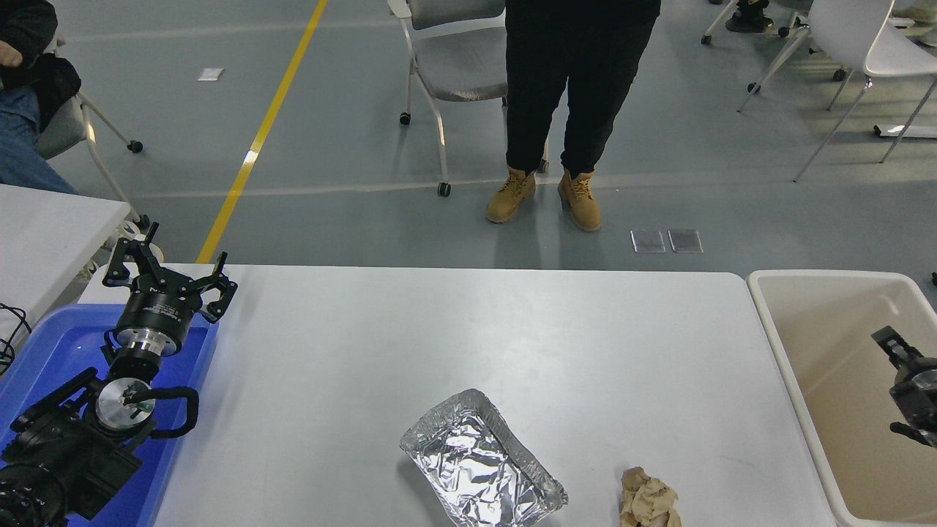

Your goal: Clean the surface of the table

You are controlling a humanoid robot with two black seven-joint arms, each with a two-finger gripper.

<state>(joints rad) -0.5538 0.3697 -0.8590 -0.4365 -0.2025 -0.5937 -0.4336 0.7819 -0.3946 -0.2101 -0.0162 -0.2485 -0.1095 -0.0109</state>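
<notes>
The white-grey table surface [439,329] fills the middle of the head view. A crumpled silver foil tray [479,461] lies on it near the front edge. A wad of crumpled brown paper [648,499] sits to the tray's right. My right gripper [889,380] comes in at the right edge, over the inside of the beige tub [768,315]. Its fingers are spread apart and nothing shows between them. My left gripper [170,267] is parked open at the lower left, above a blue tray [44,344].
A person in black trousers and tan boots [542,197] stands beyond the far edge, in front of a grey wheeled chair [454,66]. A second white tabletop corner [44,227] is at the left. Another seated person [22,88] is at the top left.
</notes>
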